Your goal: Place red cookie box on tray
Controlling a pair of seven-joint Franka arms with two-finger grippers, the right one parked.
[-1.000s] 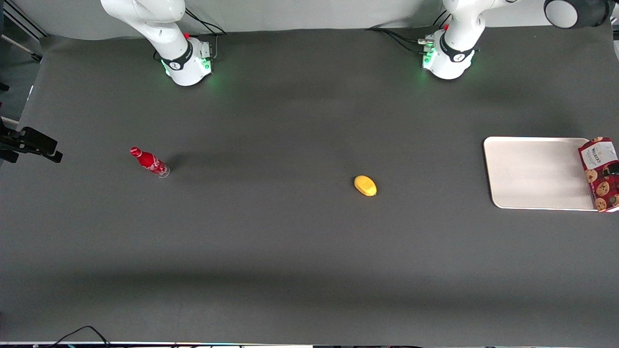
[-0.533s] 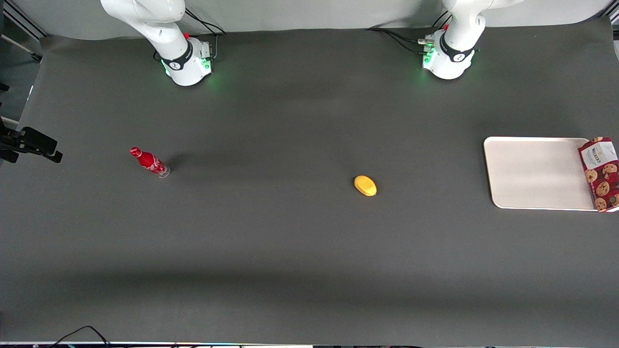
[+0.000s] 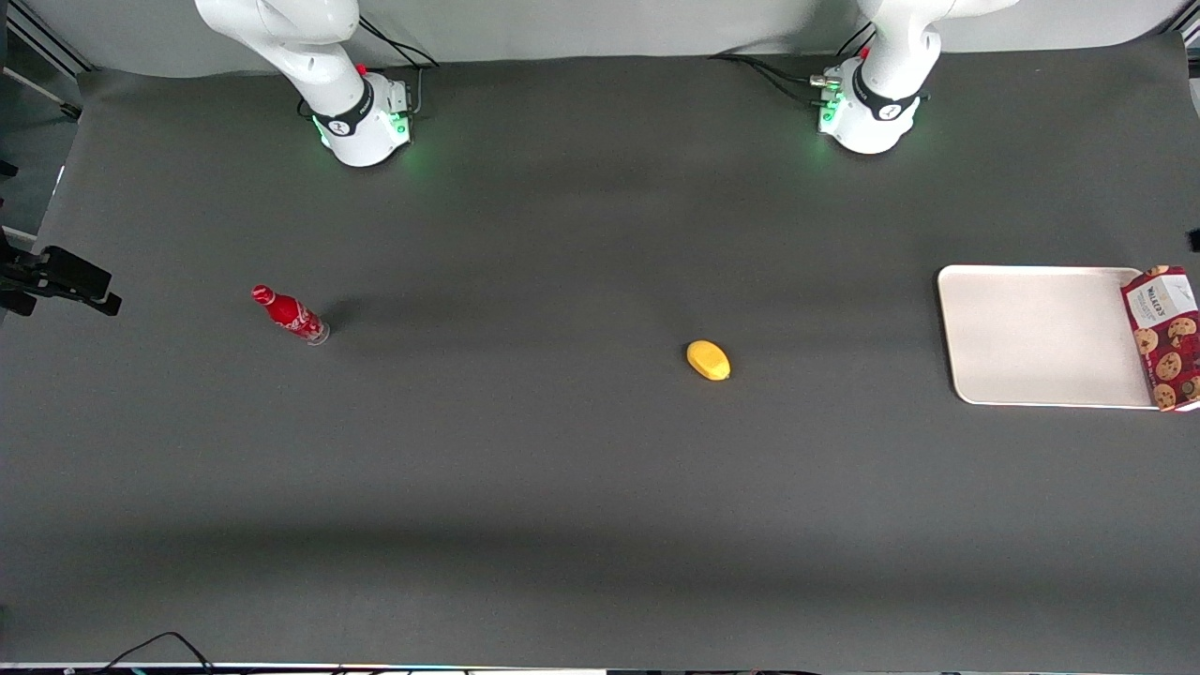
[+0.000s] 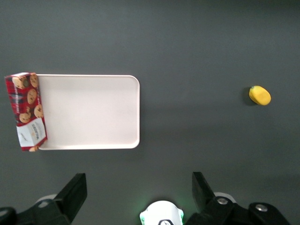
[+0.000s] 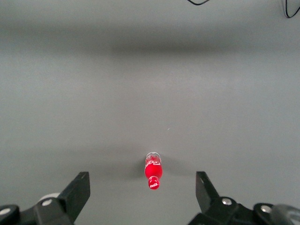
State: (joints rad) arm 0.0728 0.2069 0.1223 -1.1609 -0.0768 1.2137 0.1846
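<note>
- At the left of the front view a small red bottle stands on the dark grey desk, toward the parked arm's end.
- Near the middle lies a small yellow oval thing, well apart from everything else.
- At the right sits the large flat cream-white rectangular tray, its surface bare except at one end.
- At the right edge the slim dark-red plaid cookie box lies along the tray's short end, apparently resting on its rim and partly overhanging; how much sits inside the rim cannot be told.
- A second ago a dark part of the claw sat on the box; now the box lies free and only a dark sliver shows at the frame's right edge above it.
- The claw hangs high over the desk beside the tray, fingers spread wide, holding nothing.
- By my judgement the box has been let go and the placing is all but done.
- The box's outer edge is cut off by the front frame.
</note>
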